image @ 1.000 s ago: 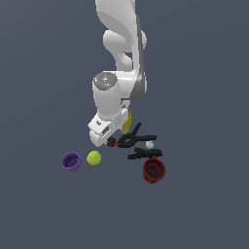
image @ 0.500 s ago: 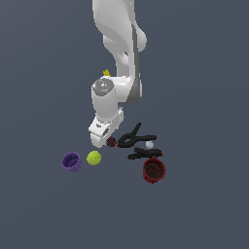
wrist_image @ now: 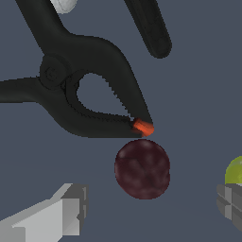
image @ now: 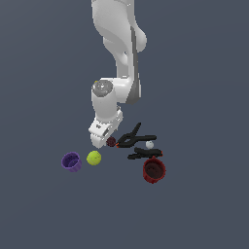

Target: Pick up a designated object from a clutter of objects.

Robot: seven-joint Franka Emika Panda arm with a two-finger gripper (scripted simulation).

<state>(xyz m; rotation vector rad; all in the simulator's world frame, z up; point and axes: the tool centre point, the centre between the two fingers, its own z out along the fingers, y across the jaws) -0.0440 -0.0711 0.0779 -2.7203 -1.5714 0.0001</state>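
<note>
The hand [wrist_image: 151, 210] is spread wide, with the maroon ball [wrist_image: 142, 168] seen between its fingers [wrist_image: 56, 215], touching the red tip of a black clamp [wrist_image: 85, 90] at its 12 o'clock

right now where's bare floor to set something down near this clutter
Free: the gap between the yellow-green ball and the dark red cup, and beyond the purple cup. Crowded: around the maroon ball, against the black clamps, gripper above.

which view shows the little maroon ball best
The wrist view: the maroon ball fills the centre, its mottled surface clear beside the clamp's orange tip. The exterior view shows only a tiny dark dot by the gripper.
</note>
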